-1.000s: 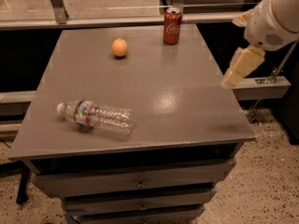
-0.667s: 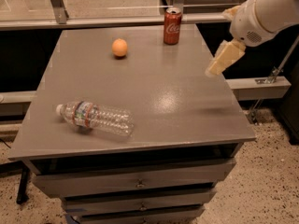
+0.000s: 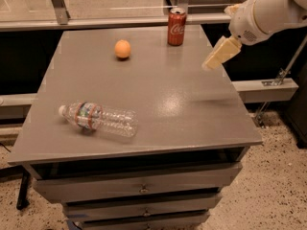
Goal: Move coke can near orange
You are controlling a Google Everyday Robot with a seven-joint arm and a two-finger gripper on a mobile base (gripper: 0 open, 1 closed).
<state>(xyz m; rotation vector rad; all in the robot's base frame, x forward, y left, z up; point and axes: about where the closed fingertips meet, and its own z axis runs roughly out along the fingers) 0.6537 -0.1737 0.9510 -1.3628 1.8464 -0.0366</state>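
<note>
A red coke can [image 3: 176, 27] with white script stands upright near the far edge of the grey tabletop [image 3: 158, 95]. The orange [image 3: 123, 49] sits to its left, a can's height or more away, a little nearer to me. My gripper [image 3: 214, 61] hangs from the white arm at the upper right, above the table's right side, to the right of the can and nearer to me. It is apart from the can and holds nothing.
A clear plastic water bottle [image 3: 98, 119] lies on its side at the front left of the table. Drawers [image 3: 139, 188] are below the tabletop. A metal rail [image 3: 120, 20] runs behind the far edge.
The arm has moved left and toward the far edge, from beyond the table's right edge to over its right side, closer to the can. Can, orange and bottle have not moved.
</note>
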